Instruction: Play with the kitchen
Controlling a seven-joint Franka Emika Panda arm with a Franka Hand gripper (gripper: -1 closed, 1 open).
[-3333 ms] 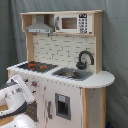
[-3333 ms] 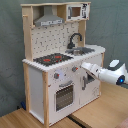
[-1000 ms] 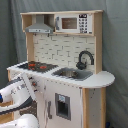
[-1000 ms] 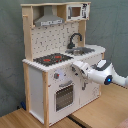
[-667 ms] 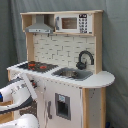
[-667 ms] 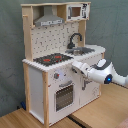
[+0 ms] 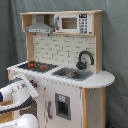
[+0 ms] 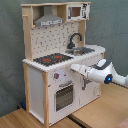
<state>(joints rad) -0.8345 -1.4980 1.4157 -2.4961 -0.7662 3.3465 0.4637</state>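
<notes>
One big toy kitchen fills both exterior views for you, standing on a wood floor against a grey curtain. Your white arm reaches in from the second exterior view's right, level with the front panel. Hood top, then hob, sink, black faucet, oven door. Your gripper sits at the front near the knobs; can't tell whether its fingers are apart or together.
</notes>
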